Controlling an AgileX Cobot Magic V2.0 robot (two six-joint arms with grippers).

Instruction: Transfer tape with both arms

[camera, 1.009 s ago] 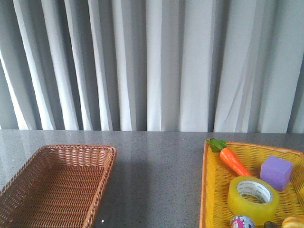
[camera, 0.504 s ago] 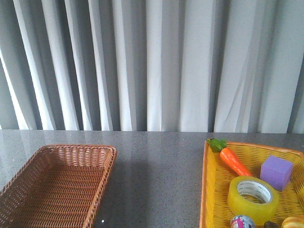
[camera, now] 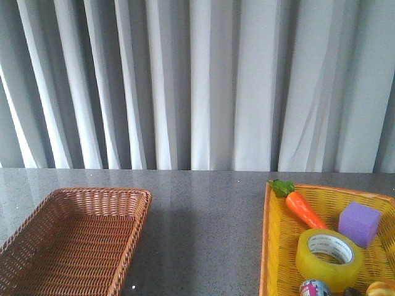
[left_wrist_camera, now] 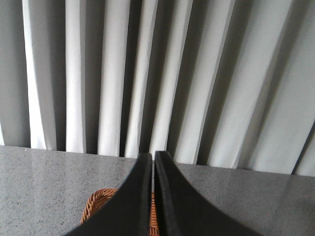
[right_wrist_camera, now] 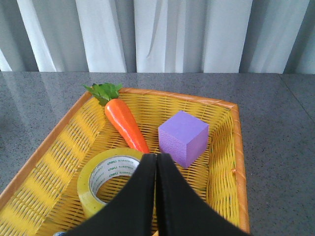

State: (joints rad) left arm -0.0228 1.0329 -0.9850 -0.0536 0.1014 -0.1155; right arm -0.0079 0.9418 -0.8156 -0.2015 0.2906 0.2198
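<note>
Grey curtains behind dark table (camera: 203, 246) | tape (camera: 328, 258) flat in yellow basket (camera: 270, 246), beside carrot (camera: 303, 208) and purple cube (camera: 358, 223) | left gripper (left_wrist_camera: 153, 160) and right gripper (right_wrist_camera: 156, 160) fingers seemingly pressed together, empty

- soft, even daylight comes through the pale curtain (camera: 203, 86) at the back; its folds show as bright and grey stripes.
- the dark table (camera: 203, 203) carries a dull sheen near the curtain and a faint broad shadow beside the brown basket (camera: 74, 240).
- the front view is slightly soft and washed out.
- the right wrist view is sharper, its colours vivid in the yellow basket (right_wrist_camera: 224, 162).
- the black fingers (left_wrist_camera: 167, 196) up close look featureless, perhaps out of focus.
</note>
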